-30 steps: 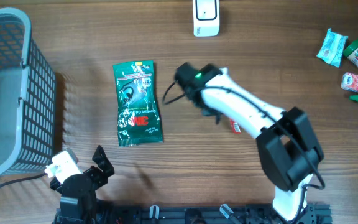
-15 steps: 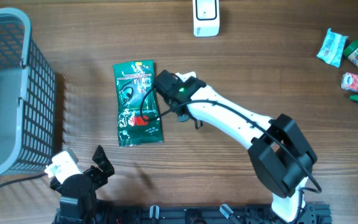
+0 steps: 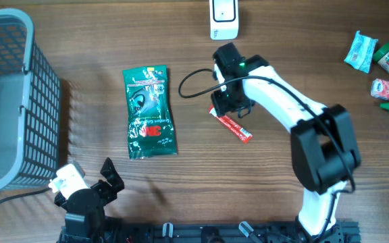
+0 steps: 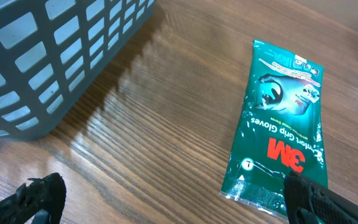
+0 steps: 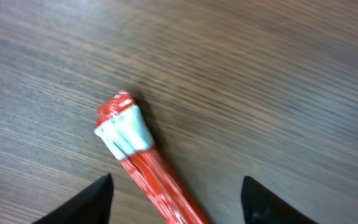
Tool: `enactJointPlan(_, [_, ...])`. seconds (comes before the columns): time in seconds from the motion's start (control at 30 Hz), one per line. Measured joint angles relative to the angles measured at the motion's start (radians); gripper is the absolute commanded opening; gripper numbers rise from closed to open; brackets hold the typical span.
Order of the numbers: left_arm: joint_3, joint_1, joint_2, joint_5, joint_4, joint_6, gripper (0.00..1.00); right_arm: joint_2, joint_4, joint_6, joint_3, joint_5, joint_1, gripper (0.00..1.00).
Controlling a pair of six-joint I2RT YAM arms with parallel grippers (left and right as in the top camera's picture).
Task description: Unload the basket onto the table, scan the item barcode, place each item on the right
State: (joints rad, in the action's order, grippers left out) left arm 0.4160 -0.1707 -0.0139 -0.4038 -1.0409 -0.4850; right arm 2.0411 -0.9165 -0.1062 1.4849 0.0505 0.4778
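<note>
A red stick packet [image 3: 232,127] with a white end [image 5: 126,129] lies flat on the wooden table, right of centre. My right gripper [image 5: 180,202] hovers over it, open, with the packet on the table between the two dark fingers [image 5: 92,200] and apart from both. From overhead the right gripper [image 3: 228,102] covers the packet's upper-left end. A green 3M gloves packet [image 3: 150,112] lies flat to the left. A white scanner [image 3: 223,19] stands at the far edge. My left gripper [image 4: 176,202] is open near the front-left edge, just short of the green packet [image 4: 283,134].
A grey mesh basket [image 3: 5,101] fills the far left and also shows as a basket wall [image 4: 48,56] in the left wrist view. Several small packets and bottles [image 3: 380,64] sit at the far right. A black cable [image 3: 189,84] loops beside the right wrist.
The right arm swung left toward the green packet, then back right to the red packet. Its jaws now stand open. The left arm has not moved.
</note>
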Motion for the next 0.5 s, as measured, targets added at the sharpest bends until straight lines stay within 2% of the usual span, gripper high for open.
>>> enactJointPlan(0.17, [0.000, 0.000, 0.000, 0.000, 0.000, 0.000, 1.00, 0.080, -0.002, 0.034, 0.003, 0.054, 0.014, 0.41])
enactJointPlan(0.43, [0.000, 0.000, 0.000, 0.000, 0.000, 0.000, 1.00, 0.102, -0.039, 0.052, 0.024, 0.064, 0.015, 0.41])
enactJointPlan(0.5, [0.000, 0.000, 0.000, 0.000, 0.000, 0.000, 1.00, 0.102, -0.039, 0.052, 0.021, 0.059, 0.017, 0.30])
